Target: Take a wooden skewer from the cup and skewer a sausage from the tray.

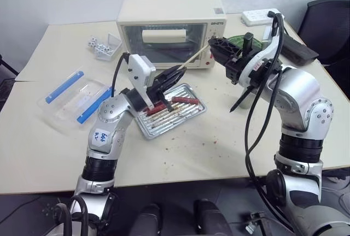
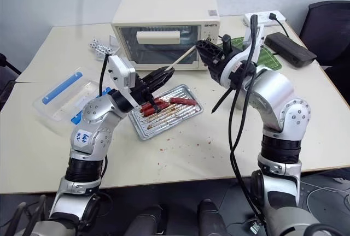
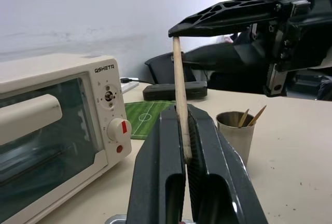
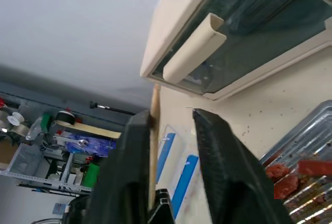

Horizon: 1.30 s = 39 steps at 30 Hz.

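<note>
My left gripper (image 1: pixel 178 72) is shut on the lower end of a wooden skewer (image 1: pixel 195 57), held above the tray (image 1: pixel 200 108). The thin pale stick slants up towards the oven. Around its upper end my right gripper (image 1: pixel 216 50) stands open, and the skewer (image 4: pixel 154 130) rests against one finger (image 4: pixel 129 146) with a gap to the other. Several dark-red sausages (image 1: pixel 185 100) lie in the shiny ridged tray. Behind the grippers, a steel cup (image 3: pixel 236 130) stands on the table with more sticks in it.
A cream toaster oven (image 1: pixel 169 28) stands behind the tray. A clear plastic box with blue edges (image 1: pixel 74 96) lies at the left, a small clear box (image 1: pixel 104 45) behind it. At the back right are a green mat (image 2: pixel 268 55), a power strip (image 1: pixel 260 16) and a black case (image 1: pixel 295 47).
</note>
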Available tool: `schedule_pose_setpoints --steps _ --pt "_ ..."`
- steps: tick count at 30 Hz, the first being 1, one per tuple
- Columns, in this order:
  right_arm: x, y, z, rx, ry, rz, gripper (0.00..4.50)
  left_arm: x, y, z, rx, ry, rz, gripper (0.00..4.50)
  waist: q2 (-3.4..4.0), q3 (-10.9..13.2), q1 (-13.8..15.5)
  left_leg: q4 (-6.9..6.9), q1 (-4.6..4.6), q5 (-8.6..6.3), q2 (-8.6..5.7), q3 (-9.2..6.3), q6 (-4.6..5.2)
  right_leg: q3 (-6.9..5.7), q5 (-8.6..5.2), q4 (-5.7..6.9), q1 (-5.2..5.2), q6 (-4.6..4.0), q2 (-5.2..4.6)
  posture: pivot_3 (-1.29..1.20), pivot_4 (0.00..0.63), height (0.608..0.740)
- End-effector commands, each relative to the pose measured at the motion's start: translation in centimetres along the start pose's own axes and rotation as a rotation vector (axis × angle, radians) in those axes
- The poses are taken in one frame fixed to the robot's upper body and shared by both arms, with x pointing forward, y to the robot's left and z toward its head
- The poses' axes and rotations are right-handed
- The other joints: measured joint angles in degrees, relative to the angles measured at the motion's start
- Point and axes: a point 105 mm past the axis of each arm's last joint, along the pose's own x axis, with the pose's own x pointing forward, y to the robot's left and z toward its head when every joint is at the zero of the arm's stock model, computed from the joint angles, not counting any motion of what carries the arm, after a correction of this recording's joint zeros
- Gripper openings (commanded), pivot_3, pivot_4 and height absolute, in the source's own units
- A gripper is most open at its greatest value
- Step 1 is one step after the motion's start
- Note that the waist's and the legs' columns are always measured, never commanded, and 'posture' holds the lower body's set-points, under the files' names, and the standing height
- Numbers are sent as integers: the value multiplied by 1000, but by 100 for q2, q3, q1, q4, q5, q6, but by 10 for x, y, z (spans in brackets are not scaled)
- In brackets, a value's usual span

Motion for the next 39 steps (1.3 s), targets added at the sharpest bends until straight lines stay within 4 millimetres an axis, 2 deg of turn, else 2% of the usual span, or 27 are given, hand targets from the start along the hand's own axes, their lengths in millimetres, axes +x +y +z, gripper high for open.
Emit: schedule_pose_setpoints --steps 1,5,7,9,14,18,20,24,27,36,39 --pt "-6 9 2 -72 -9 24 2701 -11 7 14 44 -18 22 0 0 0 -1 0 0 0 0 0 0 1 0 0 0 0 0 0 150 740" --pt "-6 4 5 -199 6 -11 3930 -36 25 10 42 61 67 0 0 0 -7 -1 1 0 1 1 0 3 0 -2 0 0 0 0 150 740" --pt "1 -1 0 -370 33 -50 4477 -60 36 6 47 142 78 0 0 0 -31 -2 1 -1 3 1 1 3 0 -10 -1 0 0 0 150 740" --pt "7 -7 -7 -563 75 -79 4477 -83 42 4 38 221 77 0 0 0 -63 -9 4 -1 7 7 2 9 0 -11 -4 -1 0 0 150 740" --pt "16 -21 -20 -963 170 -55 4477 -116 37 4 1 340 42 0 0 0 -2 -15 3 -1 13 3 1 6 -1 -28 -6 -3 -3 0 150 740" --pt "30 -39 -24 -1299 269 -11 4477 -127 24 4 -30 391 -11 0 -2 1 8 -15 1 -3 8 5 3 5 0 -41 -5 -3 -7 0 150 740" --pt "37 -53 -26 -1400 331 5 4477 -129 19 3 -36 406 -26 0 -4 1 8 -15 1 -4 8 6 3 2 3 -43 -3 -6 -7 0 150 740" --pt "49 -85 -34 -1512 485 9 4477 -133 17 3 -35 420 -14 0 -9 0 7 -15 3 -3 10 6 -2 1 6 -43 -3 -9 -7 0 150 740" --pt "57 -99 -43 -1551 563 27 4477 -135 20 4 -26 421 14 0 -12 -1 -20 -17 5 0 16 8 -16 4 7 -42 -6 -11 -5 0 150 740" --pt "79 -119 -56 -1557 615 40 4477 -138 24 8 -13 409 72 0 -13 -1 -30 -19 4 6 25 8 -39 2 8 -42 -10 -14 0 0 150 740" --pt "83 -122 -59 -1540 625 45 3901 -137 26 10 -7 402 83 0 -14 -1 -26 -19 4 7 24 8 -40 1 8 -42 -9 -15 0 0 150 740"
